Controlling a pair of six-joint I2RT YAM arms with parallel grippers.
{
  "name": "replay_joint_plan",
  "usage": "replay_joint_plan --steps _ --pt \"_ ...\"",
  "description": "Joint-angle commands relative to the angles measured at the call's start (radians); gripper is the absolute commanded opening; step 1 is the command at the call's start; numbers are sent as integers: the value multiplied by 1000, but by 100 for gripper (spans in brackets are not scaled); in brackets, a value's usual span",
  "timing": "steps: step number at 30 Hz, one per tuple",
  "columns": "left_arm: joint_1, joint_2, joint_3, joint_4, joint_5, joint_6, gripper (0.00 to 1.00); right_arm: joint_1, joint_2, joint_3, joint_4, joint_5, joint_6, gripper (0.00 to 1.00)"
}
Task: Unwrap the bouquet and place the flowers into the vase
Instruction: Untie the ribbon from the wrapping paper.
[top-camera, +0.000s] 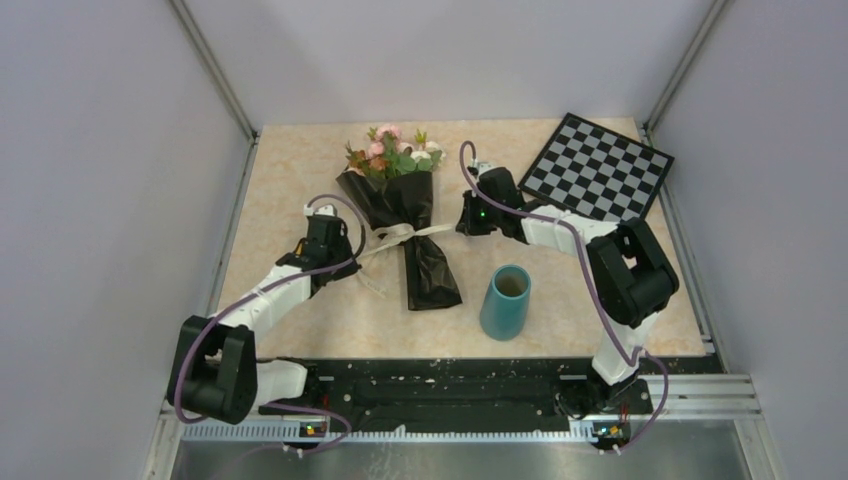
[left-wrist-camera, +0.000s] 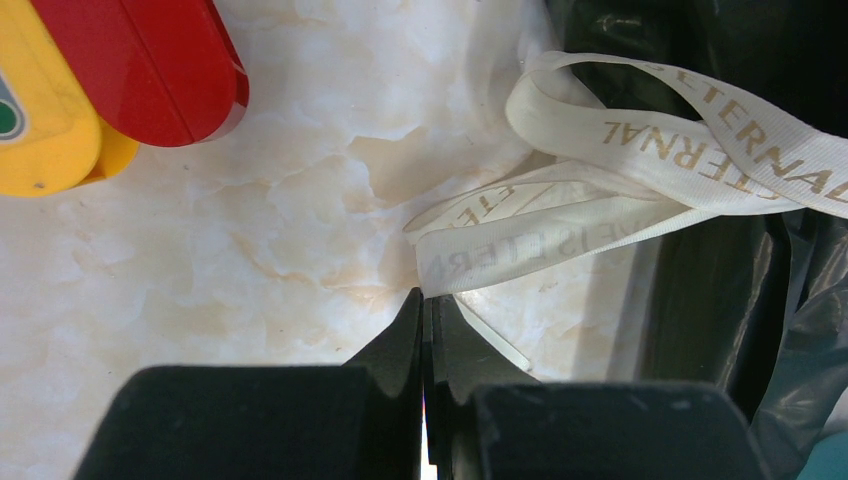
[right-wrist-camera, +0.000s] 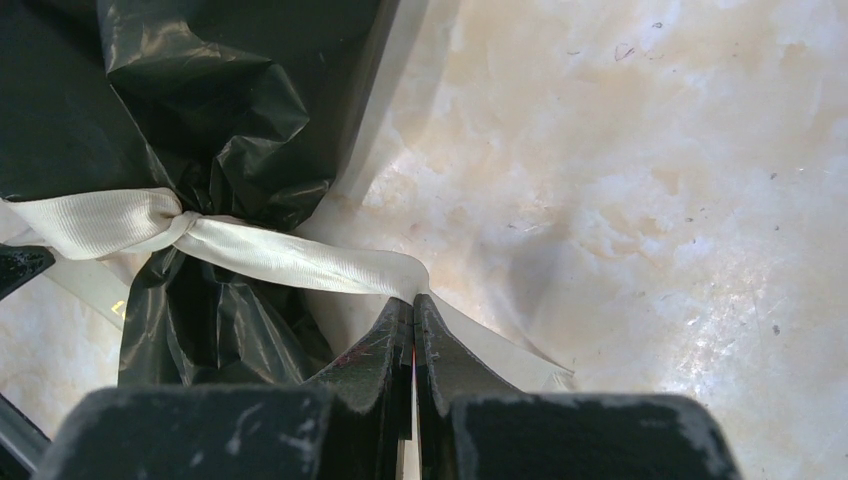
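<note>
The bouquet lies on the table with its flowers pointing to the far side. Glossy black paper wraps the stems, tied at the waist by a cream ribbon. My left gripper is to the bouquet's left, shut on one ribbon tail, which is pinched at the fingertips. My right gripper is on the bouquet's right side, shut on the other tail, which runs taut from the knot. The teal vase stands upright in front of the right gripper.
A black-and-white checkerboard lies at the far right corner. A red-and-yellow object rests on the table near the left gripper, seen only in the left wrist view. Grey walls close in the table on three sides.
</note>
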Motion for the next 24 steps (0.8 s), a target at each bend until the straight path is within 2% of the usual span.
replay_joint_plan --steps 1,24 --pt "23 -39 -11 -10 -9 19 0 -29 -62 -11 28 34 -8 0" --pt "86 -61 -22 -17 14 37 0 -81 -112 -50 14 48 -24 0"
